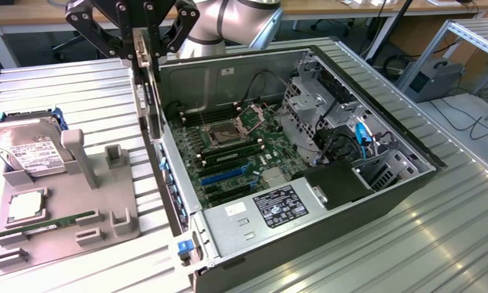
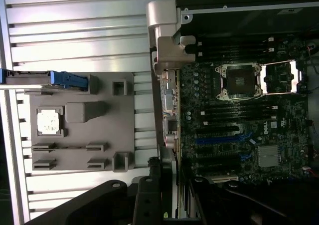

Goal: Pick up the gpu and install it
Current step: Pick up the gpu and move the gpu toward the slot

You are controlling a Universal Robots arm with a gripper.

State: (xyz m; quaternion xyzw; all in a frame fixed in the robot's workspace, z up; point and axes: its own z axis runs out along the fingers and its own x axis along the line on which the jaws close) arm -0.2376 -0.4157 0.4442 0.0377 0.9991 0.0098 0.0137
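The gpu (image 2: 167,70), a thin flat dark card w/ a shiny metal end, is clenched edge-on in the black claw (image 1: 144,56). It is held in air near a corner of the open grey PC case (image 1: 219,76). Its shiny end is up in the claw.

DELL logo (image 2: 265,130) on motherboard (image 2: 234,110); power supply label (image 1: 280,207), hard drive label (image 1: 36,157): print illegible

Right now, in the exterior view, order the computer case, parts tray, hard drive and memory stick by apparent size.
1. computer case
2. parts tray
3. hard drive
4. memory stick, about as long as the hard drive but far thinner
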